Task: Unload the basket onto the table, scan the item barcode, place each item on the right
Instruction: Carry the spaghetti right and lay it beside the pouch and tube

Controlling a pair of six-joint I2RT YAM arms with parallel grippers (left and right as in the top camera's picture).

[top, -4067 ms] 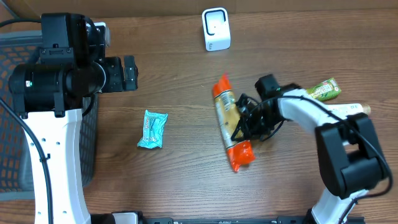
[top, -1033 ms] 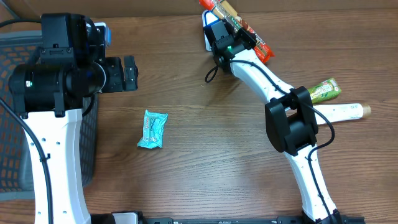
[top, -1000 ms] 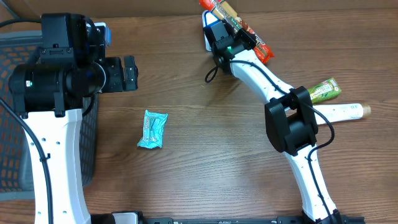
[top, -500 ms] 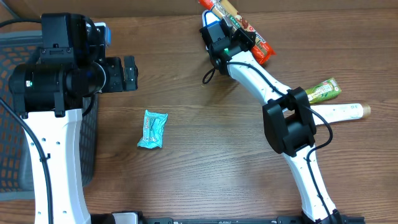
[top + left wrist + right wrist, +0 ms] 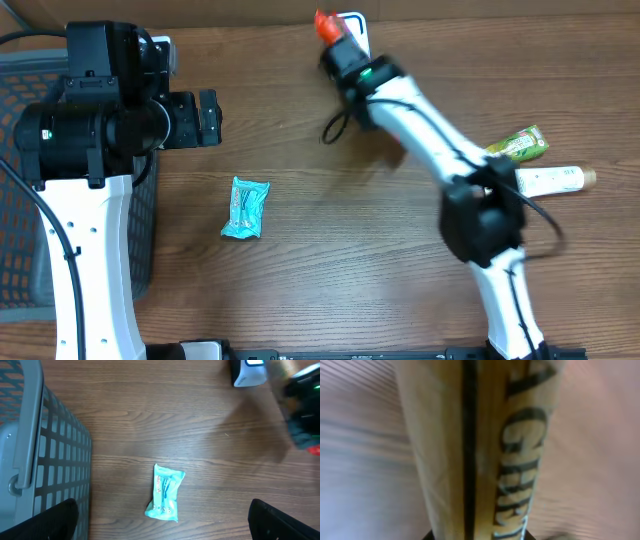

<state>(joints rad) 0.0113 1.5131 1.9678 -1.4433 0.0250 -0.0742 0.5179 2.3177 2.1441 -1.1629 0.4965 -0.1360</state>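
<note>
Gripping the spaghetti packet (image 5: 480, 445), the right pincer (image 5: 342, 55) is holding it just beside the scanner (image 5: 353, 22) at the worktop's (image 5: 300, 260) far edge; the left pincer (image 5: 208, 117) is hanging spread wide, grasping nothing.

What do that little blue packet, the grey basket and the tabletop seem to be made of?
Blue packet: looks like thin glossy plastic film, given its crimped ends and crinkled sheen.
Grey basket: probably moulded plastic with a matte finish, given its uniform grid walls and thick smooth rim.
Tabletop: shows brown wood grain, though it could be laminate; smooth, low sheen.
</note>
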